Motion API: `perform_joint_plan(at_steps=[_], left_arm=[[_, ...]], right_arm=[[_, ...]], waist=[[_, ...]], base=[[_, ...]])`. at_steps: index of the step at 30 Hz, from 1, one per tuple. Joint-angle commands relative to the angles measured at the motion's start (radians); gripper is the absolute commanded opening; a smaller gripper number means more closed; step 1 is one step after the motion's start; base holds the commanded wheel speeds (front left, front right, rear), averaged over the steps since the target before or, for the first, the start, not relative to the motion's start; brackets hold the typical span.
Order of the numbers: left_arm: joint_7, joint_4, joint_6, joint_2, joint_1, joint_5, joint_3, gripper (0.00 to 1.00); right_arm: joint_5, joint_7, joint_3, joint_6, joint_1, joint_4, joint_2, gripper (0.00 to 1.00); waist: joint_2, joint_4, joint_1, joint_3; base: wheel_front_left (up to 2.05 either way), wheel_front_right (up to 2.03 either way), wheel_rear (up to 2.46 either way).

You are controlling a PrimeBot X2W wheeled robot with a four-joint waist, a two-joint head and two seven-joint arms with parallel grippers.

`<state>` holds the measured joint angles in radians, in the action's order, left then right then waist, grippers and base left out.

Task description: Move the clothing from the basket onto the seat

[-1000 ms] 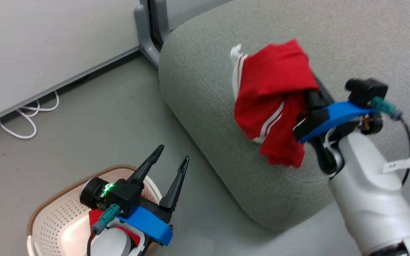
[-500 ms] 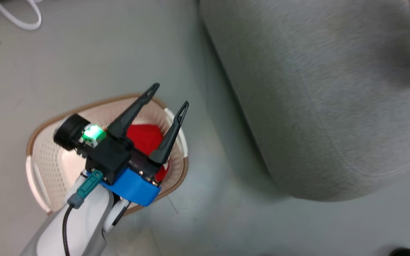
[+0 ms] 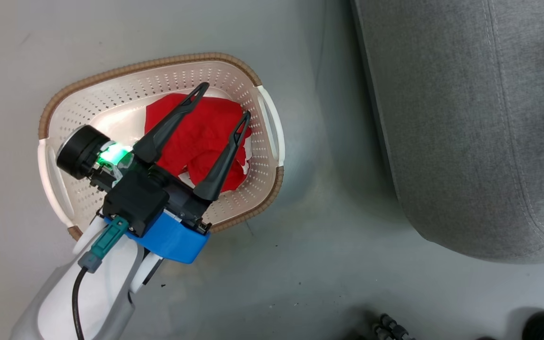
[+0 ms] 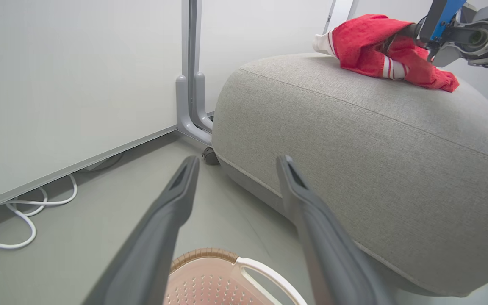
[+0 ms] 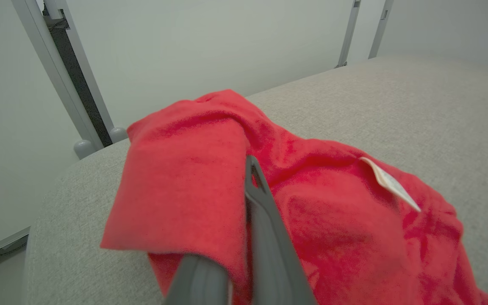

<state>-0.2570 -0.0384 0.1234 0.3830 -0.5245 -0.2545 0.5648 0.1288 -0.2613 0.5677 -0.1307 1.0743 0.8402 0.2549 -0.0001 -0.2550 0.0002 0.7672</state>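
Head view: left gripper (image 3: 225, 100), jaws apart, above cream perforated plastic basket (image 3: 158, 78) holding red fabric clothing (image 3: 196, 137); left wrist view: right gripper (image 5: 244, 190) clamps red striped garment (image 4: 362, 46) on grey upholstered seat (image 3: 465, 118) beside basket.

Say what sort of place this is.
Probably a lab or office corner staged as a home: white partition panels on a grey metal post, a loose white cable on the bare floor, a grey upholstered seat and a laundry basket.

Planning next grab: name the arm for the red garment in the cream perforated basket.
Left. Left gripper hovers open over the red fabric garment in the cream perforated basket; right gripper is shut on a second red garment on the grey upholstered seat.
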Motion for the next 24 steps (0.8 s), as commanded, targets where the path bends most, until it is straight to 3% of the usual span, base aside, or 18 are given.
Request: perform_joint_plan(at_steps=[1,11,24], left_arm=[[-0.004,-0.005,-0.003,-0.002,-0.018,0.001,0.002,1.0],[-0.008,-0.069,0.001,-0.031,-0.015,-0.027,0.021,1.0],[-0.009,-0.166,0.008,-0.144,0.115,-0.081,-0.034,1.0]], right_arm=[[-0.015,-0.005,0.008,0.0,-0.012,-0.011,-0.006,1.0],[-0.077,-0.005,-0.052,0.0,-0.089,-0.08,-0.023,1.0],[-0.066,-0.005,-0.163,0.0,-0.347,-0.145,-0.045,1.0]], waist=[[0.0001,0.0,-0.0002,-0.002],[0.0001,0.007,-0.0002,-0.078],[0.0001,0.079,-0.0002,-0.379]], base=[[0.0,0.0,0.0],[0.0,0.0,0.0],[0.0,0.0,0.0]])
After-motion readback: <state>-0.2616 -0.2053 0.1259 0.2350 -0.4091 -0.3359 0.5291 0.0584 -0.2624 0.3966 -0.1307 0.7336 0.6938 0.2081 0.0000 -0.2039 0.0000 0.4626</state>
